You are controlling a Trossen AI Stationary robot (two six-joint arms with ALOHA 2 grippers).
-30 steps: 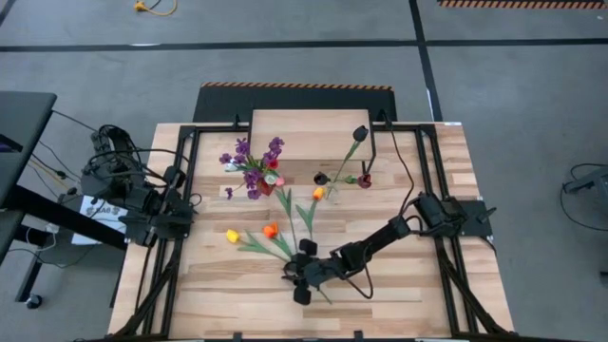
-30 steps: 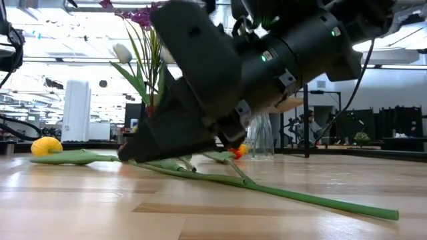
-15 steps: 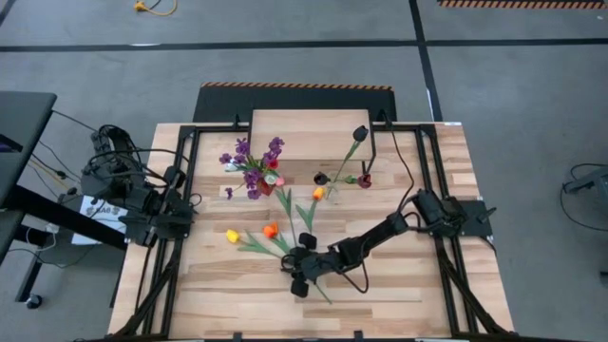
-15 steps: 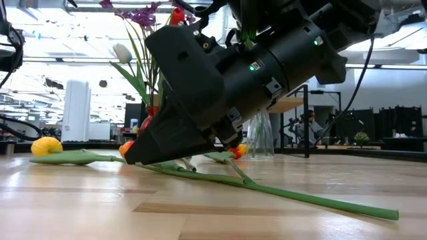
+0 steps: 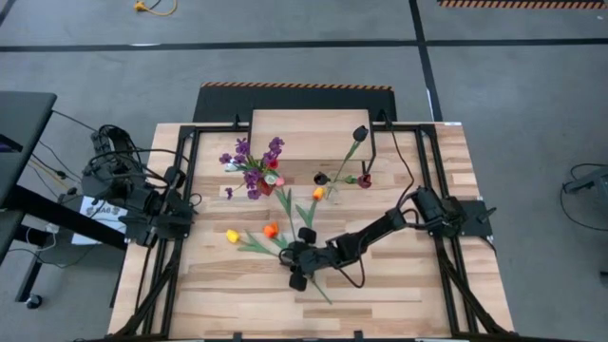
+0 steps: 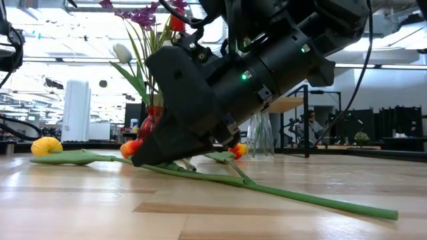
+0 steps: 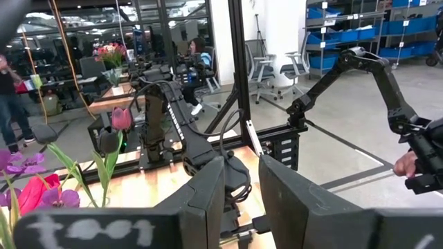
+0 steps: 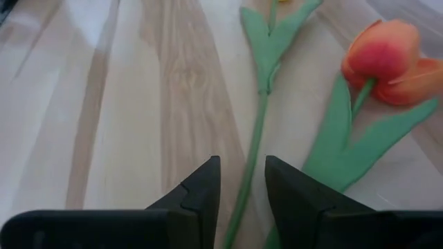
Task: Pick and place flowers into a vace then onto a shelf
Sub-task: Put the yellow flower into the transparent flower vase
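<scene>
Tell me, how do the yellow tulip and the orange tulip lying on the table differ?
The yellow tulip lies farther toward the left arm's side; the orange tulip's head lies nearer the right gripper. The right gripper's fingers straddle a green stem beside the orange tulip's leaves, and that stem is the yellow tulip's. In the low view the yellow tulip shows whole; the orange one is partly hidden behind the gripper. Both lie flat on the wooden table, outside any vase.

pincer (image 7: 241, 200) part open | flowers (image 7: 41, 183) nearby | person (image 7: 10, 90) behind
</scene>
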